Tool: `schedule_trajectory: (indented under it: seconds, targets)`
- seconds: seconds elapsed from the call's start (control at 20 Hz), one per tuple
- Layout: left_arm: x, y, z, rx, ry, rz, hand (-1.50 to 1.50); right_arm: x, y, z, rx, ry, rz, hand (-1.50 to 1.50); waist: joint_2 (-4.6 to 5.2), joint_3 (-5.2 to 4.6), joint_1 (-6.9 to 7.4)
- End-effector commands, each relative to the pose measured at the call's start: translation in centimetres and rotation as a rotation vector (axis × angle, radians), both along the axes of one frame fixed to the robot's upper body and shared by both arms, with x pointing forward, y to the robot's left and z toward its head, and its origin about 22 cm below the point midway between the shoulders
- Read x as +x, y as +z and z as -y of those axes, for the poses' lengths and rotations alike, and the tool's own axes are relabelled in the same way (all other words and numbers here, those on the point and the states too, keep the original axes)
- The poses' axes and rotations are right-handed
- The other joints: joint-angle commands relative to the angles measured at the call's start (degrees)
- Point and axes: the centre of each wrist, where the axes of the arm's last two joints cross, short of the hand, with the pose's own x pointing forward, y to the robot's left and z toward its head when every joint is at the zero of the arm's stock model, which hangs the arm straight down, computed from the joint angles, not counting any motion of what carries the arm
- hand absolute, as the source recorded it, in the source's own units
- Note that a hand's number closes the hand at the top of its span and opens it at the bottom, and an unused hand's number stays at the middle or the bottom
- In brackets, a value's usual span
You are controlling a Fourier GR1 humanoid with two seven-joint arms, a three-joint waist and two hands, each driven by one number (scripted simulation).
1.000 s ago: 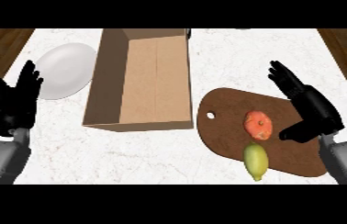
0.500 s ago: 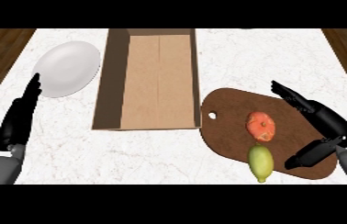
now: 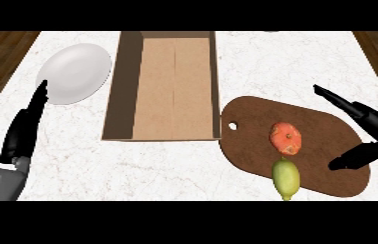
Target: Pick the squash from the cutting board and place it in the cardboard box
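Observation:
The brown cutting board [image 3: 251, 138] lies at the right of the counter. Near its front edge rests a yellow-green oblong squash [image 3: 286, 178]. Just behind it sits an orange-red lumpy vegetable [image 3: 286, 137]. The open cardboard box [image 3: 118, 103] stands left of the board and holds nothing. My right hand [image 3: 353, 108] is at the view's right edge over the board's right end. It is open, its fingers and thumb spread wide apart, clear of the squash. My left hand [image 3: 22, 130] shows at the left edge, fingers straight.
A white plate [image 3: 74, 73] lies left of the box, just beyond my left hand. The counter is white marble, with dark wood showing at its far left and right corners.
My right hand has edged a little further right, its thumb still far from its fingers. My left hand has sunk lower at the left edge. The view has shifted a little.

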Motion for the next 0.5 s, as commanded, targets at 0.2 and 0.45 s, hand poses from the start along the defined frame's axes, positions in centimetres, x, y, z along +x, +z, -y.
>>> schedule_trajectory:
  seconds: [0.2,0.45]
  targets:
    - [-0.2,-1.5,0.4,0.008,-0.011,-0.005,0.0,3.3,4.7,0.8,-0.347,0.222,0.038,-1.5,-0.22,-0.21,-0.31]
    - [-0.8,-1.4,0.1,0.012,-0.005,-0.001,0.0,5.6,4.9,-2.8,-0.595,0.286,-0.002,-1.5,-0.26,-0.25,0.18]
